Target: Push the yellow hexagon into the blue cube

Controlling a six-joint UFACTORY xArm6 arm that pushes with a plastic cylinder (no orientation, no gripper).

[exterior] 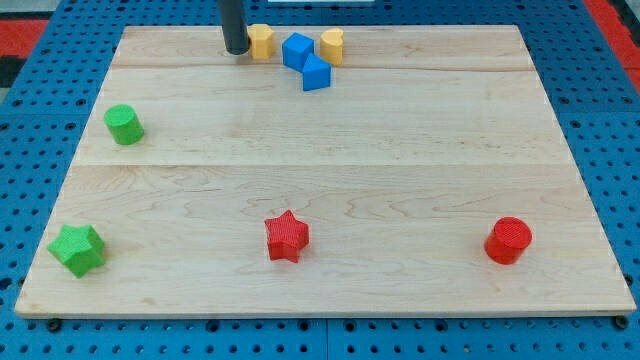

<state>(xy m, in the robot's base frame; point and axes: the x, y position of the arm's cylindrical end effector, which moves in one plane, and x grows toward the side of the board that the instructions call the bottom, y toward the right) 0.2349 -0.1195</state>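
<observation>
In the camera view, I take the yellow hexagon (261, 42) as my landmark: it sits near the top edge of the wooden bench (330, 200), left of centre. My tip (236, 50) stands just beside it on the view's left, so close that I cannot tell whether the two touch. There are no jaws on this rig, only the dark rod, so nothing is spread or pinched. To the view's right of the hexagon lies a blue block (296, 50), near it and perhaps touching, and just below and right of that one sits a blue triangle (316, 74), touching it. Of the two blue pieces, I read the upper one as the cube. Further right of the hexagon, beyond the blue pair, is a second yellow block (332, 45). The relation that matters: tip, hexagon and blue pieces lie almost in one line running left to right, with the hexagon between my tip and the blue ones. A push toward the view's right, bearing slightly downward, looks like what is needed. Far below the hexagon are a green cylinder (124, 124), a green star (77, 249), a red star (287, 236) and a red cylinder (509, 240), all well apart from the path.
</observation>
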